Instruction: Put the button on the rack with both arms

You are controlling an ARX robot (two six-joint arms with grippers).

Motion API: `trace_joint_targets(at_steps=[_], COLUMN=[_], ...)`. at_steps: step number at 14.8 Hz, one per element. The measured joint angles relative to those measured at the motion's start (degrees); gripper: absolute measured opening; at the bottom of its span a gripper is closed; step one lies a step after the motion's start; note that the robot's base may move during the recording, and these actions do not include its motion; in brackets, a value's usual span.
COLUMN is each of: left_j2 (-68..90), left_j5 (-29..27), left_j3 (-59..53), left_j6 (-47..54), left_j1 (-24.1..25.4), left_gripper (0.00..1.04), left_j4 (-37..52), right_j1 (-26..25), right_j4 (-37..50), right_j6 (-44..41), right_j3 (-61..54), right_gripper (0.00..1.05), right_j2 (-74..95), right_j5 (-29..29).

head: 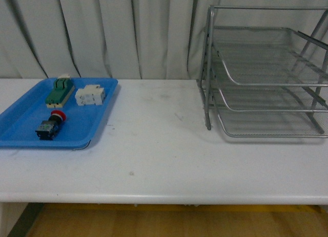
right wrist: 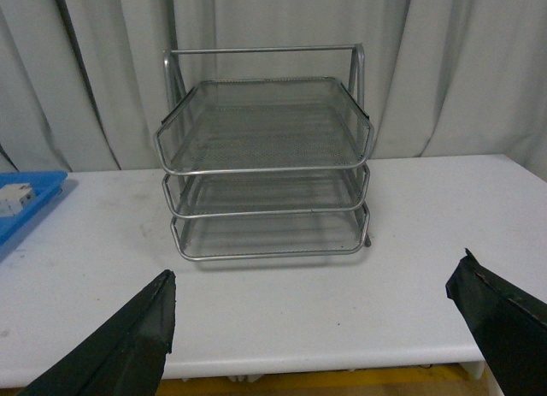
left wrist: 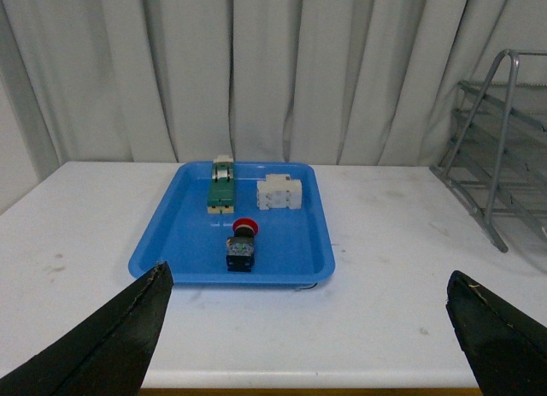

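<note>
In the front view, the button [head: 49, 125] lies on its side in the near half of the blue tray [head: 20, 143]. Its red cap points toward the tray's far rim. A green-and-cream terminal block [head: 60, 91] and a white block [head: 90, 95] sit in the tray's far half, apart from the button. The rack [head: 266, 83] stands on the surface [head: 164, 150] well apart from the tray, off its right side. Neither arm shows here.

From the left wrist view, the left tool [left wrist: 308, 276] is spread wide and carries nothing. It hangs short of the tray's near rim, and the button lies just past that rim. I judge the pick has not begun. I would cross the near rim high and centre over the dark body rather than the round cap. I would then close across the flat sides, where the grip should hold better. The white block lies further into the tray, so there should be room.

From the right wrist view, the right tool [right wrist: 312, 272] is also wide and empty, facing the rack's open front. Only a corner of the tray shows at the edge. I expect a hand-off somewhere between tray and rack, so I would leave this one wide until then.
</note>
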Motion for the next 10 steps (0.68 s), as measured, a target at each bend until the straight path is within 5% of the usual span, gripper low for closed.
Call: trace_joint_targets(at_steps=[6, 7, 8, 10], left_j2=[0.0, 0.0, 0.0, 0.0], left_j5=[0.0, 0.0, 0.0, 0.0], left_j3=[0.0, 0.0, 0.0, 0.0], left_j6=[0.0, 0.0, 0.0, 0.0], left_j1=[0.0, 0.0, 0.0, 0.0], left_gripper=[0.98, 0.98, 0.98, 0.98], left_j4=[0.0, 0.0, 0.1, 0.0], right_j1=[0.0, -0.9, -1.3, -1.6], right_j4=[-0.1, -9.3, -9.5, 3.8], right_j6=[0.0, 3.3, 8.0, 16.2], right_j3=[0.0, 3.0, 4.8, 4.7], right_gripper=[0.98, 0.98, 0.98, 0.98], right_j2=[0.0, 4.4, 12.9, 25.6], right_j5=[0.0, -2.6, -3.5, -6.1])
